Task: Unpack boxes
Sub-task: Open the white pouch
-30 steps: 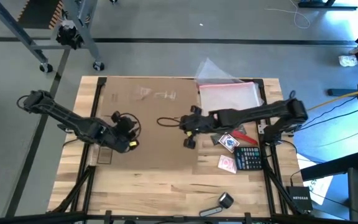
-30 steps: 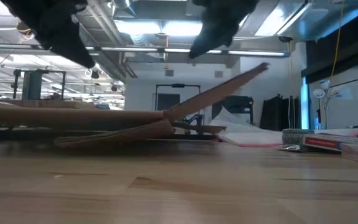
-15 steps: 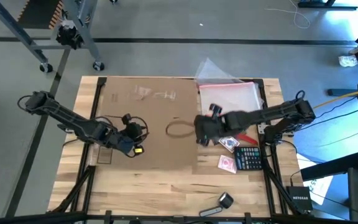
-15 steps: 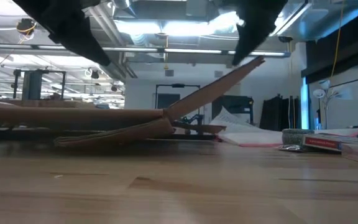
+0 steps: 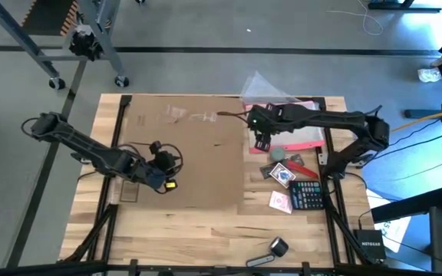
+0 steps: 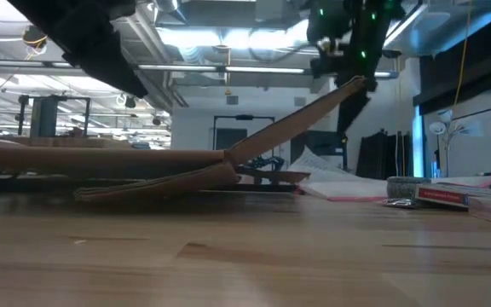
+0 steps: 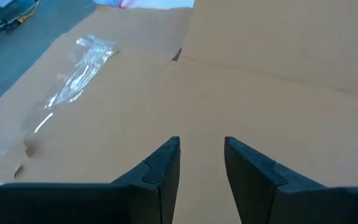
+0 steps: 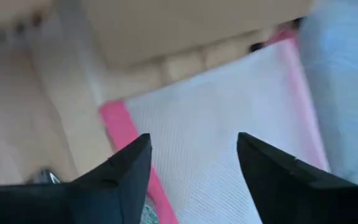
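The brown cardboard box [image 5: 181, 149] lies flattened over the table's middle. In the low view its right flap [image 6: 301, 126] slants upward. My left gripper [image 5: 167, 178] hovers open well above the box's middle, with only bare cardboard showing between its fingers. My right gripper [image 5: 261, 136] stands open by the box's far right edge. It points down over a clear pouch with a pink edge [image 8: 229, 106], and nothing is between its fingers [image 8: 194, 146]. In the low view it hangs behind the flap's raised tip [image 6: 352, 43].
Right of the box lie the pouch [image 5: 290, 119], a grey ball [image 5: 278, 153], two card packs [image 5: 282, 175] [image 5: 280, 202], a calculator [image 5: 307, 195] and a red item [image 5: 298, 162]. A dark tool [image 5: 271, 251] sits near the front edge. Clear tape [image 5: 179, 115] clings to the box's far part.
My right gripper has swung fast from over the box's middle toward the table's far right, ending above the pouch and tipped more steeply down. My left gripper has edged slightly toward the table's right. The box has stayed put.
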Action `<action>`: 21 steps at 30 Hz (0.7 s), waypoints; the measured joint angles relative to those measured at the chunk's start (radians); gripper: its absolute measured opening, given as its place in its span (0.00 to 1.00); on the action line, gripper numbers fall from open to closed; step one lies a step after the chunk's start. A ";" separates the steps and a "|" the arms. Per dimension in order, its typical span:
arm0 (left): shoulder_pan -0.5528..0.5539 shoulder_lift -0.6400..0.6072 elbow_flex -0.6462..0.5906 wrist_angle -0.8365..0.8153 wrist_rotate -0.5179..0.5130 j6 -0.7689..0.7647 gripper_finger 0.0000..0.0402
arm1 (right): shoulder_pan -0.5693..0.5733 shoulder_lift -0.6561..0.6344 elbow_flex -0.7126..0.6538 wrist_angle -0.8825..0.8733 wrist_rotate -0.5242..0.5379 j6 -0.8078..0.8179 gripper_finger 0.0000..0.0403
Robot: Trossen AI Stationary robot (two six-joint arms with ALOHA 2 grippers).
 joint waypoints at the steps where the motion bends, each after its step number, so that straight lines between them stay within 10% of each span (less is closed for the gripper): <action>1: 0.000 0.000 -0.005 -0.003 0.000 -0.006 0.29 | -0.017 0.000 -0.021 0.017 -0.006 -0.020 0.58; 21: 0.025 0.000 -0.017 0.057 -0.001 0.029 0.29 | -0.647 0.183 -0.063 0.310 -0.252 -0.255 0.59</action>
